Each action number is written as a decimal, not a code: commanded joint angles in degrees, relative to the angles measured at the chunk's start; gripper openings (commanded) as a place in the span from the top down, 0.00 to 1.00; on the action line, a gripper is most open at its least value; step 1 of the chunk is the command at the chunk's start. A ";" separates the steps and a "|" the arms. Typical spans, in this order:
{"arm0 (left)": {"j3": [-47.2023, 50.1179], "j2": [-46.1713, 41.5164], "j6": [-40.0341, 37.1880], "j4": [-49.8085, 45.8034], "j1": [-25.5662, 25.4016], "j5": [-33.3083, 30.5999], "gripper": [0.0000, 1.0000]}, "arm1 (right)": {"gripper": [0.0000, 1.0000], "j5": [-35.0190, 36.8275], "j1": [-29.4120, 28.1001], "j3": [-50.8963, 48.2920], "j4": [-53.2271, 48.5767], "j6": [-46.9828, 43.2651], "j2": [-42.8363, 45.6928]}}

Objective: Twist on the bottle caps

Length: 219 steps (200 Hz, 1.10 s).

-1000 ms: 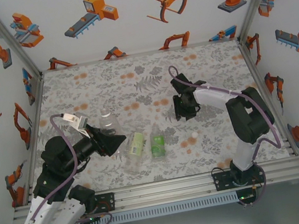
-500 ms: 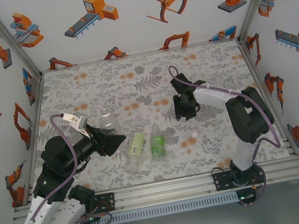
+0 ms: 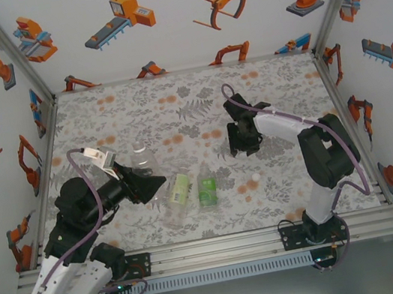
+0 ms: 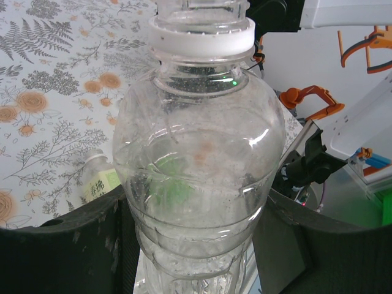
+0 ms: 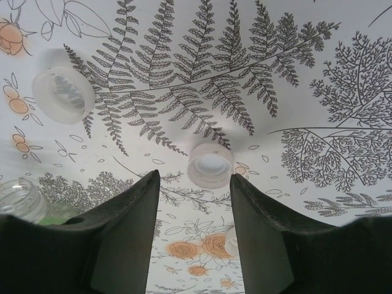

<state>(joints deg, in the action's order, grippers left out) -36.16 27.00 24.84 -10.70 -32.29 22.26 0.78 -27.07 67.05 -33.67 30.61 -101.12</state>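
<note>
My left gripper (image 3: pixel 150 186) (image 4: pixel 196 245) is shut on the body of the unlabelled clear bottle (image 3: pixel 142 160) (image 4: pixel 199 159), whose open neck carries a white ring (image 4: pixel 202 40). The bottle with the pale yellow-green label (image 3: pixel 180 189) (image 4: pixel 101 184) and the bright green labelled bottle (image 3: pixel 206 189) lie side by side on the table. My right gripper (image 3: pixel 244 144) (image 5: pixel 195 177) is open, pointing down just above the table. A white cap (image 5: pixel 210 164) lies open side up just ahead of its fingertips. A second cap (image 5: pixel 63 93) lies to the left.
Another white cap (image 3: pixel 255 178) rests on the floral table cover (image 3: pixel 174 105), to the right of the bottles. An open bottle neck (image 5: pixel 17 199) shows at the lower left of the right wrist view. White walls with orange robot pictures enclose the table.
</note>
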 commanded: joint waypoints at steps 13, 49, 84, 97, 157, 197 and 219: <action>0.43 0.32 0.81 2.64 -0.31 0.49 0.89 | 0.51 1.16 0.25 1.05 -1.08 0.14 -0.30; 0.49 0.36 0.86 2.83 -0.29 0.41 0.89 | 0.51 0.82 0.26 0.72 -0.40 -0.04 -0.94; 0.54 0.24 0.82 2.73 -0.31 0.28 0.89 | 0.51 0.19 0.24 0.21 0.62 0.31 -1.36; 0.48 0.09 0.83 2.54 -0.32 0.23 0.89 | 0.52 0.11 0.26 0.15 0.85 0.34 -1.60; 0.51 -0.32 0.94 2.17 -0.40 -0.01 0.89 | 0.52 0.08 0.24 -0.93 1.30 0.55 -2.26; 0.39 -0.36 1.09 2.12 -0.39 -0.02 0.89 | 0.55 -0.41 0.25 -2.00 2.12 0.86 -2.50; 0.39 -0.33 1.30 2.04 -0.39 -0.09 0.89 | 0.58 -1.10 0.19 -2.90 2.81 1.71 -2.72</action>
<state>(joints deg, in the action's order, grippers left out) -36.14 27.27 25.21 -9.89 -32.34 22.24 0.64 -27.07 65.47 -31.66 30.74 -102.89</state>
